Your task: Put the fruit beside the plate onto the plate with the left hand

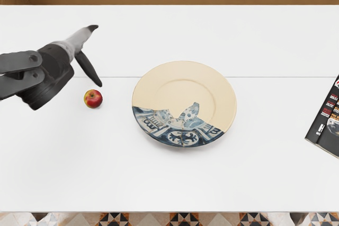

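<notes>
Grasping has not begun: the apple [93, 98] rests on the table [169, 183] just left of the plate [183, 86], clear of its rim and touched by no finger. The plate carries nothing. Every step of the task is left to do: descend to the fruit, close on it, lift, carry right, release over the plate.

Left hand [59, 63] status: open, holding nothing. Its arm enters from the left edge. The hand sits left of the apple and slightly farther back. It appears raised above the table, though height cannot be confirmed from this single view. The main fingers extend straight toward the far right, ending in a dark tip. A separate digit [89, 70] angles down toward the near right. Its tip lies near the apple, with a visible gap between them.

Right hand: not in view.

A magazine [324, 125] lies at the right edge of the table, well apart from the plate and outside the likely transfer path.

Judgement: the hand is placed for approach. The next move calls for lowering it and wrapping the fingers around the apple.
</notes>
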Robot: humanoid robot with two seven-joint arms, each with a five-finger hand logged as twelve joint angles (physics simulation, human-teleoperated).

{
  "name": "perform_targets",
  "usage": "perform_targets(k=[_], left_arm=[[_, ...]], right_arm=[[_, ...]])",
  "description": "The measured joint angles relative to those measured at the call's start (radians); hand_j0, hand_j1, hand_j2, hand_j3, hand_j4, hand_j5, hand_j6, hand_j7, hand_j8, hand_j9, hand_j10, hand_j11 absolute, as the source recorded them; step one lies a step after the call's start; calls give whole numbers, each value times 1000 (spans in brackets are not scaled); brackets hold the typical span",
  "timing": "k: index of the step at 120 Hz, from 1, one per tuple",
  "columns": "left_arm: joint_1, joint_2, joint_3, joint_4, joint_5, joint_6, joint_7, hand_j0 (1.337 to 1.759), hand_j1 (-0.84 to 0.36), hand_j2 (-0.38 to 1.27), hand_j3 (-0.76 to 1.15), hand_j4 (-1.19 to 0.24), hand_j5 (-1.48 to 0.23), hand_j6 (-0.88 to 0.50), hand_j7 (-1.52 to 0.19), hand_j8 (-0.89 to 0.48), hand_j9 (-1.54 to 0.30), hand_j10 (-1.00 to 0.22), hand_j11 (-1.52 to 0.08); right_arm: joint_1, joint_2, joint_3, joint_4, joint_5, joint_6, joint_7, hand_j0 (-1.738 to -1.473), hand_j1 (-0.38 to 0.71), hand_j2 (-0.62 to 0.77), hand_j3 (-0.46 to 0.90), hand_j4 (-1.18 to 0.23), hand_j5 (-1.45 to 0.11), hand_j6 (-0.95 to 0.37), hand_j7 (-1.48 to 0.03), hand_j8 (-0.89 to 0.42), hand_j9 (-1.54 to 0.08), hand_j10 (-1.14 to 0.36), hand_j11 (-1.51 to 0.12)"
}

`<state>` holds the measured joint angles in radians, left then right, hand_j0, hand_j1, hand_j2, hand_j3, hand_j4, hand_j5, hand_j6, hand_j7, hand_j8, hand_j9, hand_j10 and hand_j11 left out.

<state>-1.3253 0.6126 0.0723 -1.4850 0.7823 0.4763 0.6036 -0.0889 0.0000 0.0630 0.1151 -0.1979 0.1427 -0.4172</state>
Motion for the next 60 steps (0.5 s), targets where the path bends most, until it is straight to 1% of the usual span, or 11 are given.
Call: perform_targets(k=[18,28,42,60], left_arm=[[-67,-98,190,-39,-95,95,6,1658,311,8,0,-35,-43,-36,-43,-36,-43,-35,-43],[-75,-132,265,-45,-129,117,6,1658,279,13,0,-61,-78,-62,-78,-62,-77,-61,-77],[-76,-139,318,-41,-146,129,7,1658,197,27,0,-129,-166,-130,-166,-130,-166,-129,-166],[-75,-166,342,-1,-143,133,7,1658,119,40,0,-194,-251,-195,-251,-195,-251,-194,-251]], right_arm=[[0,0,0,0,0,0,0,-1658,-349,0,0,0,0,0,0,0,0,0,0],[0,0,0,0,0,0,0,-1658,-349,0,0,0,0,0,0,0,0,0,0],[0,0,0,0,0,0,0,-1658,-349,0,0,0,0,0,0,0,0,0,0],[0,0,0,0,0,0,0,-1658,-349,0,0,0,0,0,0,0,0,0,0]])
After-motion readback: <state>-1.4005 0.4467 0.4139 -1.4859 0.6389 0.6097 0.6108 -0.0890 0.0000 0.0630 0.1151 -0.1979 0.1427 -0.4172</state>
